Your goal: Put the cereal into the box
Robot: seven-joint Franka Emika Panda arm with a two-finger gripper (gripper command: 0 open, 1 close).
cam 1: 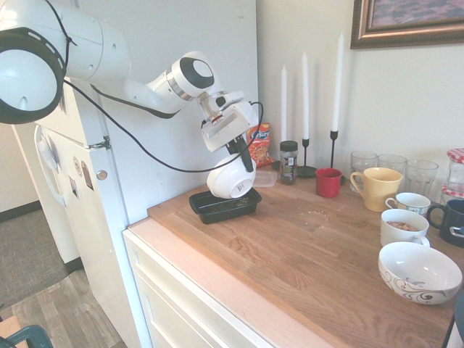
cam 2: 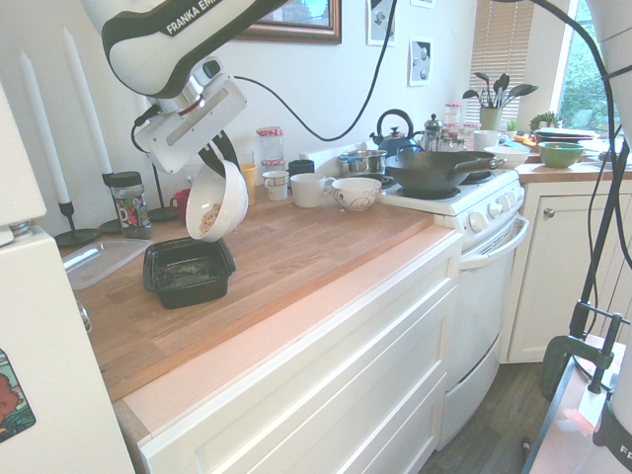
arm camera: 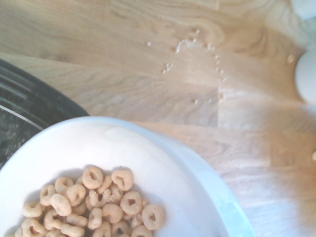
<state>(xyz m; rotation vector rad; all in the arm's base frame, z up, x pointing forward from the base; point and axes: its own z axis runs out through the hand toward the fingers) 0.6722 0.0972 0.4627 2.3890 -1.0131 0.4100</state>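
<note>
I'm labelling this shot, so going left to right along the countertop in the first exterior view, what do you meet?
Black box with the tilted white bowl above it → spice jar → red cup → yellow mug → patterned white bowl.

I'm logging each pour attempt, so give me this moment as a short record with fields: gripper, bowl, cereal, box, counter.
gripper: gripper shut on the white bowl's rim
bowl: white bowl held tilted steeply above the box
cereal: cereal heaped low inside the bowl; none seen in the box yet
box: black box on the counter near its end, beside a clear lid
counter: wooden counter with a few crumbs scattered on it
</note>
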